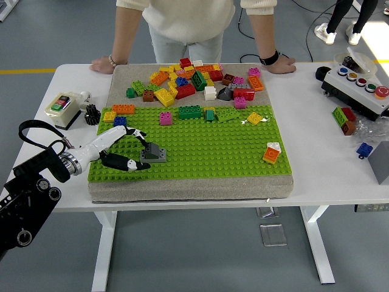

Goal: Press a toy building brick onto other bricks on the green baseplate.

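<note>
A grey brick sits on the green baseplate toward its front left. My left hand lies just left of it, white fingers spread above and below the brick's left side. The tips are close to the brick but do not clasp it. Single bricks stand along the baseplate's far edge: a green one, a pink one and a yellow one. Near the right edge stands an orange and white brick. My right arm is out of view.
A heap of loose bricks lies on the grey mat behind the baseplate. A person stands at the far side with both hands resting on the table edge. A button box and stray bricks are at right; a small switch box at left.
</note>
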{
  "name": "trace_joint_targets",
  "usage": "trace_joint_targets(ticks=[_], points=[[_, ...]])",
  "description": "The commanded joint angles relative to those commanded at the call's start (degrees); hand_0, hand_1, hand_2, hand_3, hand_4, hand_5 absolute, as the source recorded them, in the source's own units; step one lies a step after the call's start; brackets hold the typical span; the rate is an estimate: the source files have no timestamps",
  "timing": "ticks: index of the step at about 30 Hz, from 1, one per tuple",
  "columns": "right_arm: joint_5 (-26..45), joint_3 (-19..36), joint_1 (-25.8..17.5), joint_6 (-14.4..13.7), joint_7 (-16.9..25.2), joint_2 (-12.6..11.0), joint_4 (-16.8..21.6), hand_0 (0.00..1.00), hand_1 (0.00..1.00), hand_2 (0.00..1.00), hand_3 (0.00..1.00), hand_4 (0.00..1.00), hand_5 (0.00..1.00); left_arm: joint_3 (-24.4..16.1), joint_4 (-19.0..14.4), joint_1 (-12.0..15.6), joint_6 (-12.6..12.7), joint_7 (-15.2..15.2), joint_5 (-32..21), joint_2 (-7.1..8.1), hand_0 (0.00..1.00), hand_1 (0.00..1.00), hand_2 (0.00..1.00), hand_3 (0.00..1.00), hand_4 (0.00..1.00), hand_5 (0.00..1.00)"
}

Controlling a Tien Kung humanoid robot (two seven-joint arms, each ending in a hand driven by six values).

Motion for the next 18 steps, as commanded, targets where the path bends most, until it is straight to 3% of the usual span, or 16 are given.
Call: trace_joint_targets(ticks=[18], points=[[0.12,-0.29,-0.04,-0.03,0.03,0.08,0.00,0.762,0.689,0.733,0.680,0.959,0.484,0.51,0.94,-0.21,0.16,0.01,-0.02,-0.37,0.987,0.877,0.843,0.578,0.998,0.372]])
